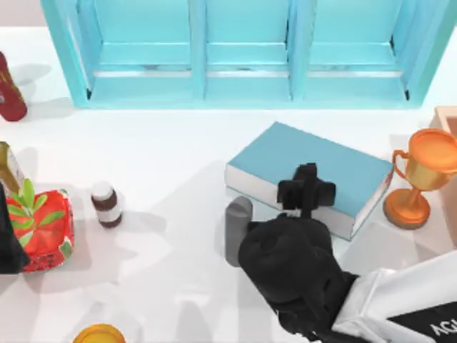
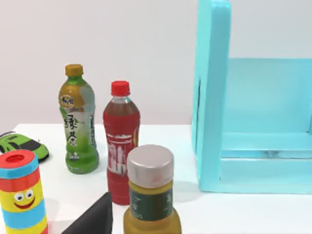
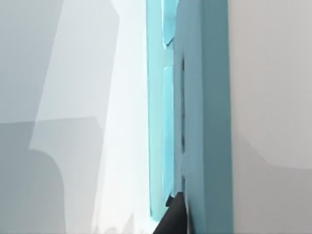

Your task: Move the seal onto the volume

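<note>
White tabletop bears the volume (image 1: 314, 168), right pincer (image 1: 305, 191) hovering above it, its spread indiscernible.

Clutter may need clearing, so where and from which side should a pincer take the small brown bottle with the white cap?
Probably from straight above, closing on the round body of the small brown bottle, just under its white cap. It stands upright with bare table all around; the red pot to its left stands apart. The right pincer is over the book.
</note>
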Robot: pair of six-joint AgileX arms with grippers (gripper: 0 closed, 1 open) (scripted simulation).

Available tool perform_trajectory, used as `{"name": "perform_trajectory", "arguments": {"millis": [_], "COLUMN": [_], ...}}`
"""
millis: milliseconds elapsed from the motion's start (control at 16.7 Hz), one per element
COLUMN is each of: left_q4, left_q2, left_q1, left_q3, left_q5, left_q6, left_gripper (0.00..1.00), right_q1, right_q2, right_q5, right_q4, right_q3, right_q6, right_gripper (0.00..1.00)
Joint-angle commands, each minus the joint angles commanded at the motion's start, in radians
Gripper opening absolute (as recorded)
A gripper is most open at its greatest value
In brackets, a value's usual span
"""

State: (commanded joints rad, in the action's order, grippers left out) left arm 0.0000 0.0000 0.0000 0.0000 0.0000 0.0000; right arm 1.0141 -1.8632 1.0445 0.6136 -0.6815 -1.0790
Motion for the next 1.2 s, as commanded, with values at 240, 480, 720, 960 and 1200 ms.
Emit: {"name": "perform_trajectory", "arguments": {"millis": [240, 480, 720, 960, 1200], "left_q4": [0.0, 0.0, 0.0, 0.0, 0.0], "left_q2": [0.0, 0.0, 0.0, 0.0, 0.0], "left_q1": [0.0, 0.0, 0.0, 0.0, 0.0], "left_q3": [0.0, 0.0, 0.0, 0.0, 0.0], "left_q5": [0.0, 0.0, 0.0, 0.0, 0.0], "left_q6": [0.0, 0.0, 0.0, 0.0, 0.0], "left_gripper": [1.0, 1.0, 1.0, 1.0, 1.0], "right_q1": [0.0, 0.0, 0.0, 0.0, 0.0], "right_q2": [0.0, 0.0, 0.0, 0.0, 0.0], "right_q5": [0.0, 0.0, 0.0, 0.0, 0.0], "right_q4": [0.0, 0.0, 0.0, 0.0, 0.0], "right_q3": [0.0, 0.0, 0.0, 0.0, 0.0], "right_q6": [0.0, 0.0, 0.0, 0.0, 0.0], "right_gripper": [0.15, 0.45, 0.75, 1.0, 1.0]}}
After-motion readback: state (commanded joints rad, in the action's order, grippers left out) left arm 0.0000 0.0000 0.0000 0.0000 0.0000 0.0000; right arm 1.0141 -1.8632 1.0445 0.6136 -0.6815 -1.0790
